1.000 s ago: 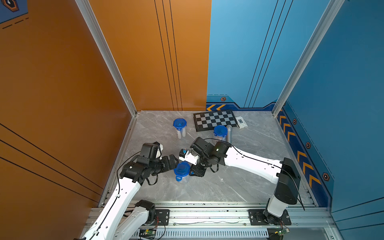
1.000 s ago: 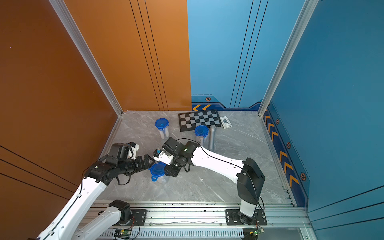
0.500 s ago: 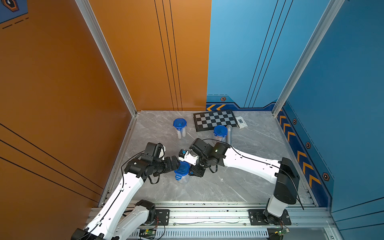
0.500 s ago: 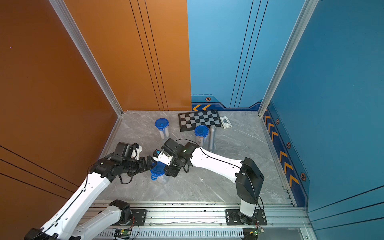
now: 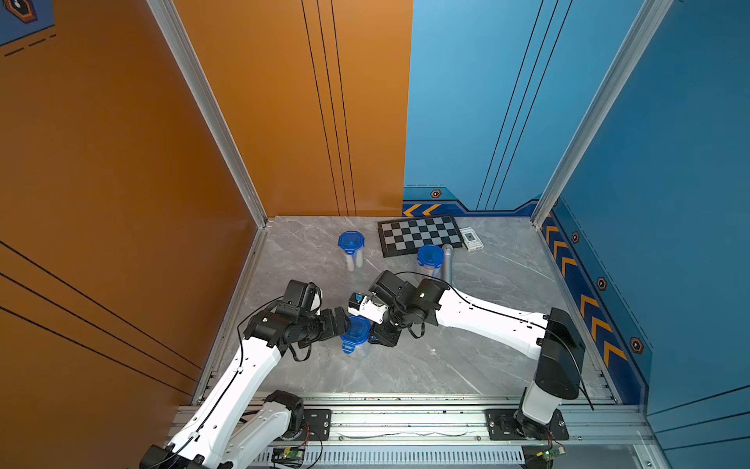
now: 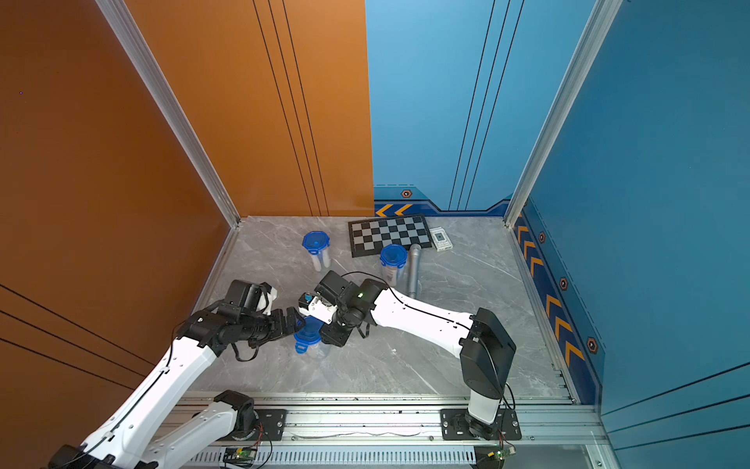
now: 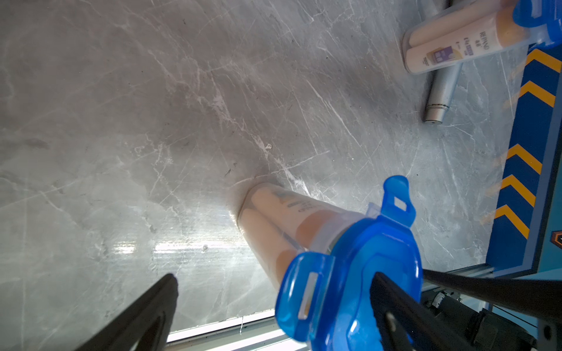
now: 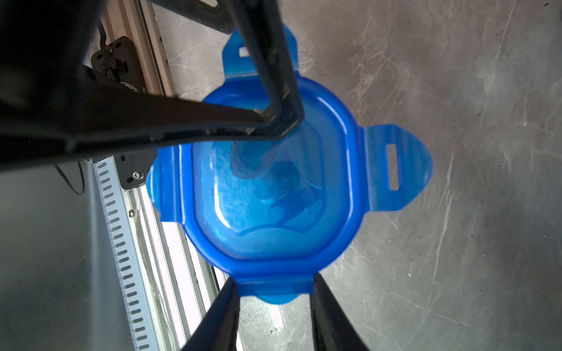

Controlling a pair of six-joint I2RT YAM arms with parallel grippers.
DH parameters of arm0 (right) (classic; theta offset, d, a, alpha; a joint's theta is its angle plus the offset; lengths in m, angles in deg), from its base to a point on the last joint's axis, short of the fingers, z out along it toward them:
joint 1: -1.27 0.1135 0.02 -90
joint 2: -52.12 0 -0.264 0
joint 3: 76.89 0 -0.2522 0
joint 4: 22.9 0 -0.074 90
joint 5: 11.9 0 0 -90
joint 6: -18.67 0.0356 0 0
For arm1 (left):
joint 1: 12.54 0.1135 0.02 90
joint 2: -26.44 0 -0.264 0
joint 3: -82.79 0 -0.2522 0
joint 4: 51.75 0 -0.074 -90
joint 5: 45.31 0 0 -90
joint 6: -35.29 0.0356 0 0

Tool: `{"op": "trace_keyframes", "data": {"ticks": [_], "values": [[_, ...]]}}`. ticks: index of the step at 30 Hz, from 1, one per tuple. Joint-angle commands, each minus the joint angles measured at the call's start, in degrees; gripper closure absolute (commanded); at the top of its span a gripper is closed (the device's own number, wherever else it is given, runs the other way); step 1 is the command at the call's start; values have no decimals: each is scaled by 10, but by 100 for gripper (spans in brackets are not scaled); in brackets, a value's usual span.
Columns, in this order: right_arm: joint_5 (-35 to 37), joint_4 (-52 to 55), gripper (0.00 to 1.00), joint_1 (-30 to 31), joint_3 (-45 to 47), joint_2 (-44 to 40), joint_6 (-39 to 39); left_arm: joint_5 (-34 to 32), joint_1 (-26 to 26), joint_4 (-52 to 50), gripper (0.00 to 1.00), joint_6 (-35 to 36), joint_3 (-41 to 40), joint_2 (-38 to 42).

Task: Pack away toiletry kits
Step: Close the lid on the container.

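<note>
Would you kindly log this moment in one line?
near cup: lidded; left gripper: open, one finger over lid; right gripper: astride lid tab, grip unclear

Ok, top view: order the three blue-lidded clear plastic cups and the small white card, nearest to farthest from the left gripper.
1. Front cup, at the left gripper.
2. Back cup, standing alone.
3. Third cup, beside the silver microphone.
4. White card, beside the chessboard.

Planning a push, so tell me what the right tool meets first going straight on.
Likely the blue lid: one of its tabs sits between the fingers of the right tool, though depth is unclear.
</note>
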Motion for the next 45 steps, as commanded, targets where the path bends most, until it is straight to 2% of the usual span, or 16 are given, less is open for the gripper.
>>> {"op": "trace_keyframes", "data": {"ticks": [1,4,11,17,29,39,41,43,45], "values": [[8,10,55,8,-4,1,-1,-16,-5,-23,0,5,-10,-4],[7,12,48,9,-9,2,5,-18,-5,-23,1,5,-9,-6],[1,13,44,7,-14,-7,19,-18,-6,-23,1,6,-7,-5],[-13,15,41,-16,-10,-35,62,-19,-5,-26,1,15,13,-7],[-7,23,45,-29,-14,-19,65,-35,-7,-42,1,50,35,-47],[-4,29,47,-23,-45,9,77,-48,-7,-59,2,64,58,-48],[7,39,47,-31,-55,3,99,-55,-9,-69,6,79,81,-47],[1,63,47,-49,-76,1,142,-60,-17,-80,23,109,111,-51],[-30,91,47,-72,-101,3,193,-65,-28,-95,30,139,143,-62]]}}
